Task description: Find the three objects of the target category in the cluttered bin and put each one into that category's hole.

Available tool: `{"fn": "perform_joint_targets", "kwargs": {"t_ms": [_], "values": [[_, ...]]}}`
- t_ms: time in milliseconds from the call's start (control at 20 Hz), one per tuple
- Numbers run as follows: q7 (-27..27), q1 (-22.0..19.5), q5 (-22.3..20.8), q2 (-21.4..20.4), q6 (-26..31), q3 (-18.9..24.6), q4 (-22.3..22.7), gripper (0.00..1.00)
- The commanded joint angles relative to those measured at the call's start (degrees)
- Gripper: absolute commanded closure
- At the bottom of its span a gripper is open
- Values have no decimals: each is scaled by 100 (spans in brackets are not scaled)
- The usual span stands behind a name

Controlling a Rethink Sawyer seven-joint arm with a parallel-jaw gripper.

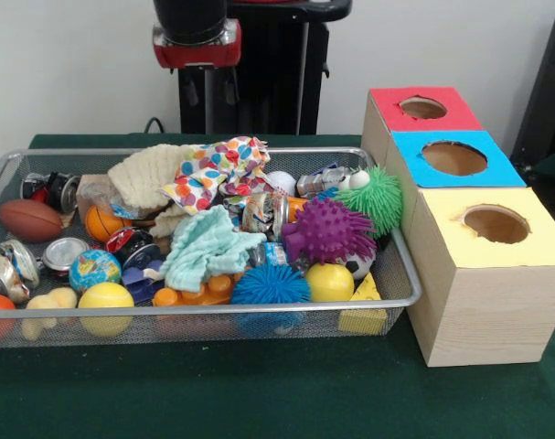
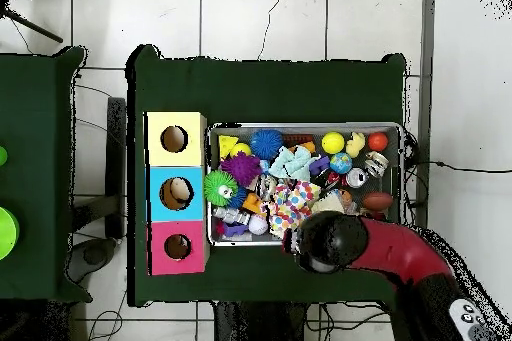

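Note:
The silver wire-mesh bin point(image 1: 204, 310) lies on the green table, heaped with things; it also shows in the overhead view point(image 2: 305, 127). The pale wood box stands beside it, with the red-surround hole point(image 1: 423, 108) at its far end, seen in the overhead view too point(image 2: 178, 247). The bin holds balls, such as a brown football point(image 1: 30, 219) and a yellow ball point(image 1: 329, 282), spiky balls in purple point(image 1: 327, 230), green point(image 1: 379, 197) and blue point(image 1: 270, 285), crushed cans point(image 1: 65, 251), and cloths point(image 1: 208, 247). My arm's end point(image 1: 197, 41) hangs above the bin's far rim point(image 2: 325, 240). The gripper itself is not clear.
The blue-surround hole point(image 1: 454, 157) and the yellow-surround hole point(image 1: 496, 223) sit next to the red one on the same box. A polka-dot cloth point(image 1: 218, 169) and a cream knit cloth point(image 1: 149, 178) lie heaped at the bin's far side. A second green table point(image 2: 35, 172) stands apart.

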Motion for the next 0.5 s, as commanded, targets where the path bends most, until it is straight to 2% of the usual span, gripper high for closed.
{"fn": "perform_joint_targets", "kwargs": {"t_ms": [50,250,500], "values": [[-887,-201,-400,187,448,503,-1270,0],[-902,-165,-590,374,596,514,-1760,0],[-732,-97,-676,725,410,514,-2188,0]]}}
